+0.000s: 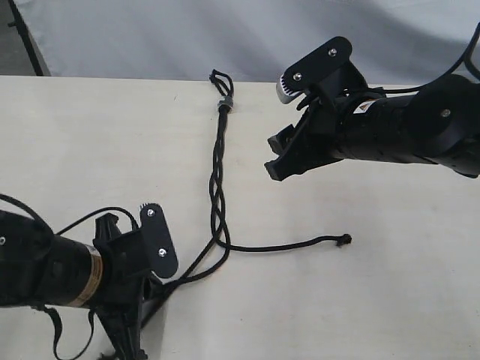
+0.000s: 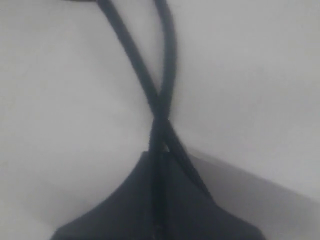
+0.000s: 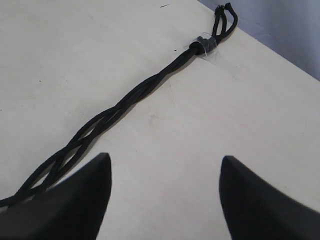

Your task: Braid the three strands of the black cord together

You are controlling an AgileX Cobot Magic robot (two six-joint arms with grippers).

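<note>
Black cord point(image 1: 219, 180), half braided, three loose ends

No legible txt, brand or nr was seen. Right arm point(image 1: 405, 135) carried a small white sticker point(image 1: 364, 107) w/ a red mark, too small to read. Left arm point(image 1: 34, 262) had a tan band point(image 1: 91, 274), nothing readable on it.

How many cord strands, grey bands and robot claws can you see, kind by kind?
Cord strands: 3
Grey band: 1
Claws: 2, the left claw shut on one of the strands, the right claw open
Total: 6
</note>
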